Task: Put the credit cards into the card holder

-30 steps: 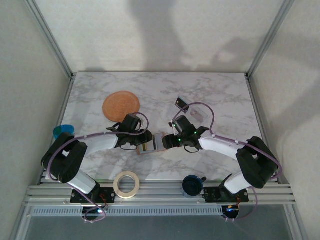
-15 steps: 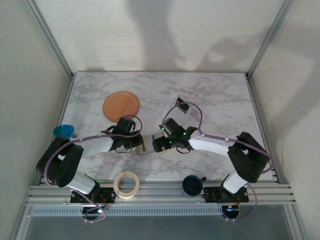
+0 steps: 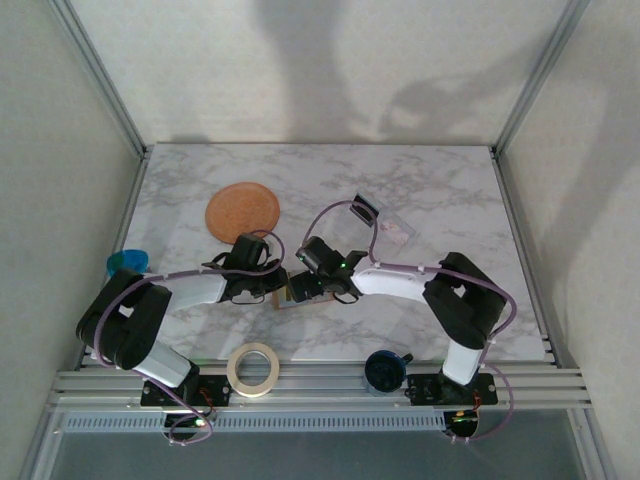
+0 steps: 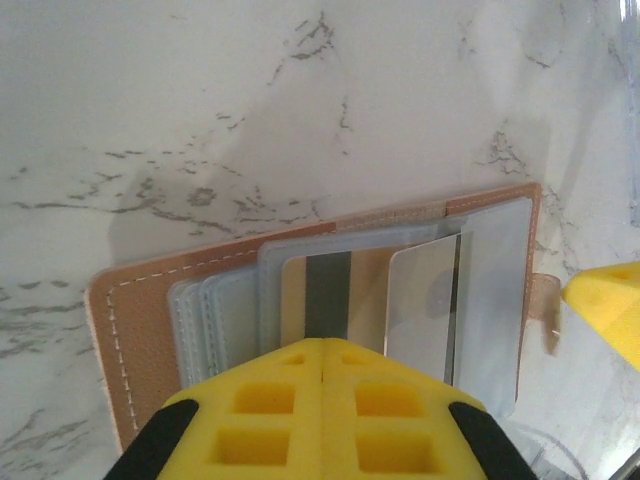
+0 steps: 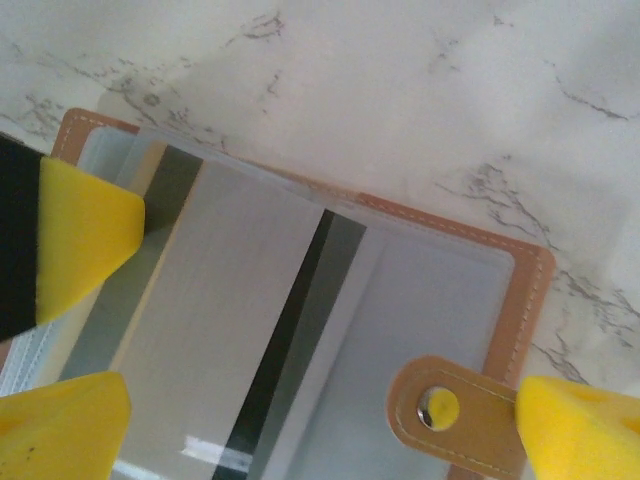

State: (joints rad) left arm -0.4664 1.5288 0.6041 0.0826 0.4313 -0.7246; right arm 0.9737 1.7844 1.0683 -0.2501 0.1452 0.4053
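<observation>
**Operator:** What is the work surface?

**Technician:** A white marble bench point(image 3: 440, 180), walled on three sides. The card holder point(image 3: 296, 298) lies open at lower centre of the top view, between both arms.

**Operator:** And the credit cards point(image 4: 325, 295)?

**Technician:** Two sit in the holder's clear sleeves, a striped card and a silver card point(image 4: 422, 290). A dark card point(image 3: 365, 208) and a whitish card point(image 3: 397, 230) lie on the bench, upper right of the holder.

**Operator:** What about the jaws?

**Technician:** The left gripper point(image 4: 322, 352) has its jaws pressed together over the sleeve edge. Whether they pinch a sleeve cannot be told. The right gripper point(image 5: 320, 425) has its jaws spread wide, one finger beside the snap tab point(image 5: 455, 405).
</observation>
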